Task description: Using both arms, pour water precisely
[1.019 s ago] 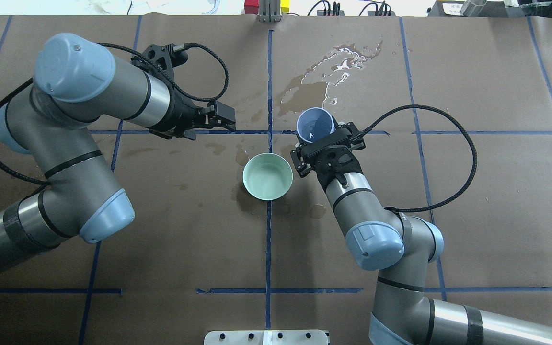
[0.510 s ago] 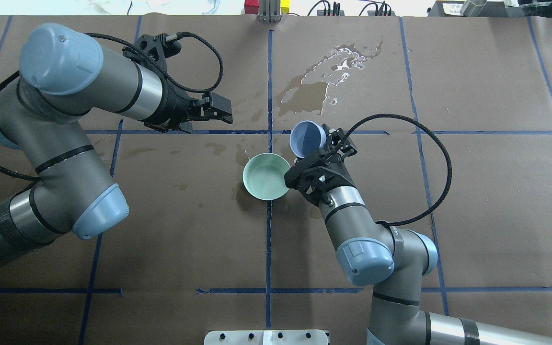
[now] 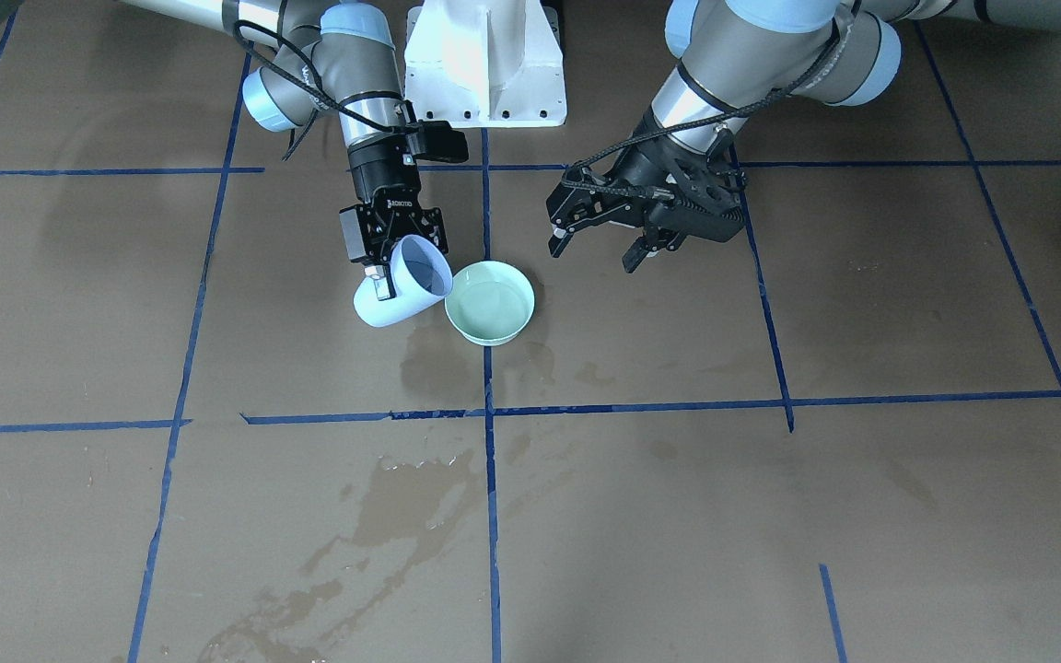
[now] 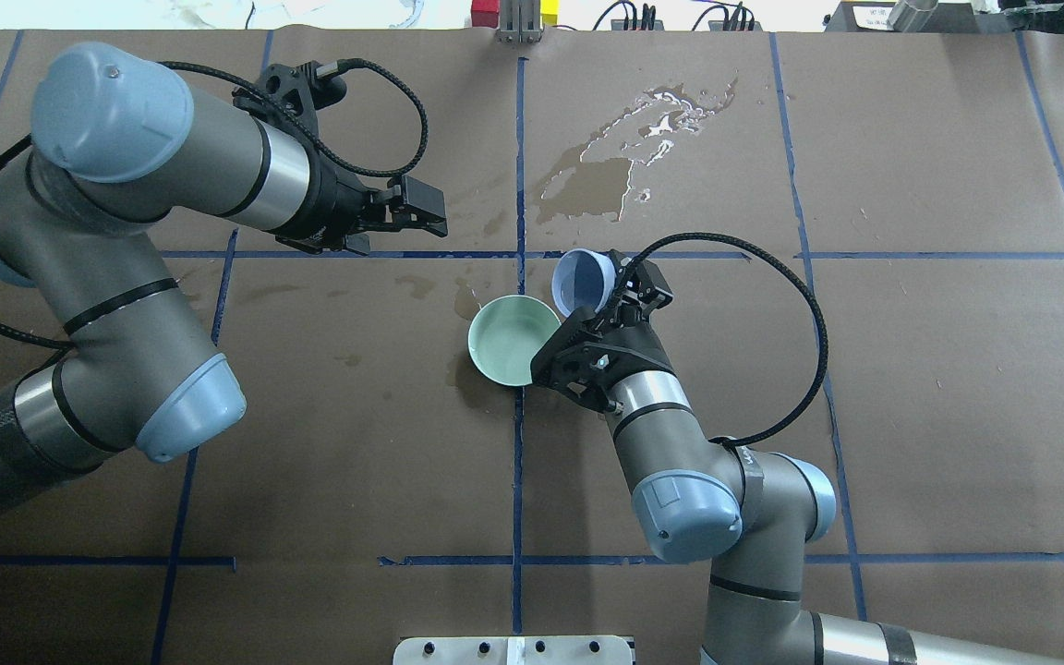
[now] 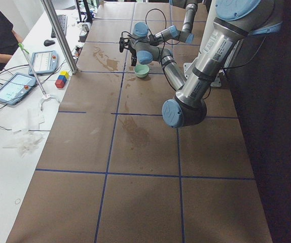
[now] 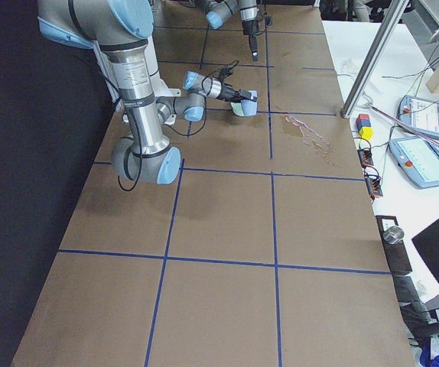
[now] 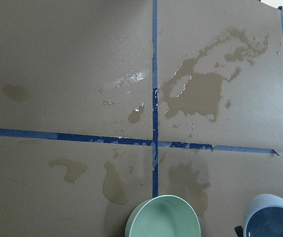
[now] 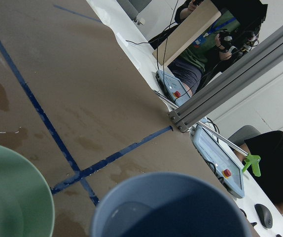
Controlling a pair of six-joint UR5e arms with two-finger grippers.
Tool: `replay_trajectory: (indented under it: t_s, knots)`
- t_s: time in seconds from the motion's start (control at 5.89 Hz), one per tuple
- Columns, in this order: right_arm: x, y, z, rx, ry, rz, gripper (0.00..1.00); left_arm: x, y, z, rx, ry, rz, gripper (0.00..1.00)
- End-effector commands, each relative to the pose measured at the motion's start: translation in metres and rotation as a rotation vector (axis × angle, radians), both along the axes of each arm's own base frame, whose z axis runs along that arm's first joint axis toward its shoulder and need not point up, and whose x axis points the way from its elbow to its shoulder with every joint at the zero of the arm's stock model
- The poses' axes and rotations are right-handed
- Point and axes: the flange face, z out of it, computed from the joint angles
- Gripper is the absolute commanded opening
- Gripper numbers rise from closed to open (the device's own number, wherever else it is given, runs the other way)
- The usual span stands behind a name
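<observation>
Starting at the robot's left, what is noted of the left tool (image 3: 593, 253)?

It is seen spread and empty, hung above the bench (image 4: 911, 369) and well apart from both vessels. The green bowl (image 4: 513, 340) lies to its right and nearer the robot.

And the bowl itself?

It is set upright on a blue tape line, just nearer the robot than the crossing. A faint sheen of water (image 3: 490, 304) is made out inside it, and damp patches (image 4: 469, 386) are seen by its foot.

Where is the blue cup (image 4: 583, 277) placed against it?

Just beside it, on the bowl's right and far side. The cup is pinched at its wall by the right tool (image 3: 399, 267). Its long axis is tipped so that the mouth is turned toward the bowl. The lip is judged to hang at or just over the bowl's rim, though contact cannot be told. A little water is shown low in the cup by the right wrist view; no stream can be made out.

On what is the coming move turned?

On that lean. The bowl lies to the left of the right tool, so more tilt that way would likely be called for. The right tool is by far the nearer of the two.

Is anything found in the way?

Nothing is seen between lip and bowl. The large spill (image 4: 597, 175) lies farther out on the bench, off that line.
</observation>
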Motion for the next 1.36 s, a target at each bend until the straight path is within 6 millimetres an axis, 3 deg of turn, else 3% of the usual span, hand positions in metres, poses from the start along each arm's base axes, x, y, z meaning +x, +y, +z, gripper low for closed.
replay_trajectory:
  t_s: [0.0,1.19]
  knots:
    - [-0.006,0.002,-0.004,0.027,0.132,0.005,0.0,0.0,0.0,0.0,-0.001,-0.001,0.0,1.0]
    - [-0.018,0.01,-0.007,0.099,0.353,-0.028,0.0,0.0,0.002,0.003,-0.005,-0.006,0.003,1.0]
